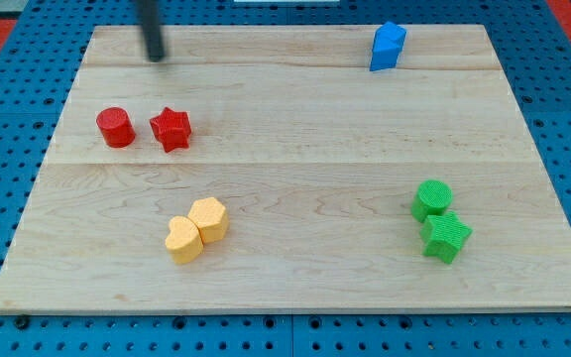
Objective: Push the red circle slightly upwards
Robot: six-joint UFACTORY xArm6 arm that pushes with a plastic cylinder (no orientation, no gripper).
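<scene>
My tip (pixel 156 58) rests near the wooden board's (pixel 295 268) top-left edge, touching no block; I carry no jaws, only a rod. The red circle (pixel 115 127) lies below it, toward the view's left, just beside the red star (pixel 171 129) on its right.

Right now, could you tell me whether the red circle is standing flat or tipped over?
Flat: the red circle shows its round top face upward, beside but apart from the red star. My tip is above them, touching neither.
</scene>
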